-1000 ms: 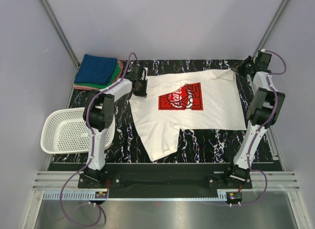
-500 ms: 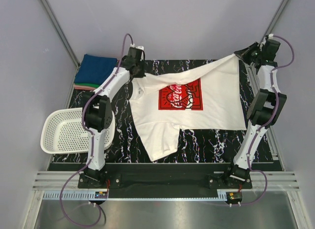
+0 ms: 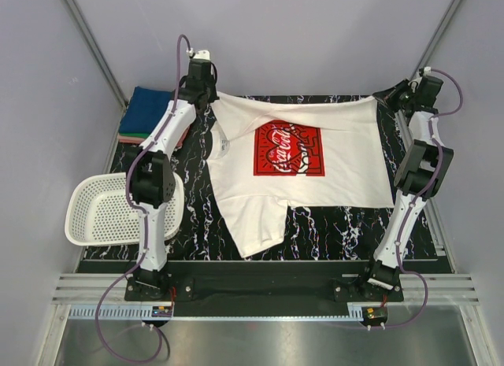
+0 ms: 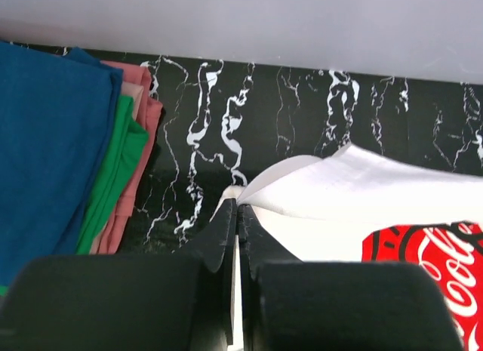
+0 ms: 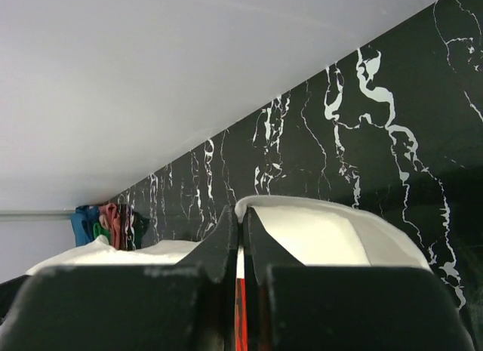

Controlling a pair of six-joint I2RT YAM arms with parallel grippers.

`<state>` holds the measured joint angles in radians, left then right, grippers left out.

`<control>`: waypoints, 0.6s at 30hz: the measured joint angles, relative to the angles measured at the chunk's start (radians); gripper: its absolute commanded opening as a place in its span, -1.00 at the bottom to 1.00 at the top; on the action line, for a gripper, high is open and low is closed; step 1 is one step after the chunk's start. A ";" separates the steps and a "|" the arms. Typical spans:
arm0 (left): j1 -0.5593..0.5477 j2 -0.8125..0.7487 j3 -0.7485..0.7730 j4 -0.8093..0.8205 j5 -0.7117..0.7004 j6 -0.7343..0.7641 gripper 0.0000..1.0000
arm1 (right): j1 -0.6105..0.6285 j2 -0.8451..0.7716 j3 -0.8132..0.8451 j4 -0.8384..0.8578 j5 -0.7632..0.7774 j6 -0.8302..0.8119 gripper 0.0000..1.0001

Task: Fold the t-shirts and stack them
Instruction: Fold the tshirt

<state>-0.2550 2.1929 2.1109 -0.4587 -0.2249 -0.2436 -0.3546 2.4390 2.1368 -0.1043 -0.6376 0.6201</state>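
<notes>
The white t-shirt (image 3: 346, 157) with the red chest print (image 3: 288, 149) lies spread on the black marbled table (image 3: 331, 224). Its far edge is lifted and stretched between both grippers. My left gripper (image 3: 206, 93) is shut on the shirt's far left corner (image 4: 302, 189). My right gripper (image 3: 394, 96) is shut on its far right corner (image 5: 317, 230). A stack of folded shirts, blue (image 3: 153, 108) over green and pink, sits at the table's far left; it also shows in the left wrist view (image 4: 45, 140).
A white mesh basket (image 3: 106, 212) hangs over the table's left edge. Grey walls (image 3: 299, 35) close in behind and on both sides. One shirt sleeve (image 3: 256, 224) reaches toward the near edge.
Both grippers have moved back and apart, pulling the shirt's far edge up and taut. The left gripper rose from the shirt's left shoulder toward the back wall.
</notes>
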 measured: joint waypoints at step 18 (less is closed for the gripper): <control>0.012 0.063 0.056 0.238 0.074 0.113 -1.00 | -0.003 0.065 0.002 0.055 0.026 -0.006 -1.00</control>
<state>-0.2432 2.2562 2.1674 -0.2207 -0.1513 -0.1307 -0.3573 2.5038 2.1391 -0.0498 -0.6121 0.6144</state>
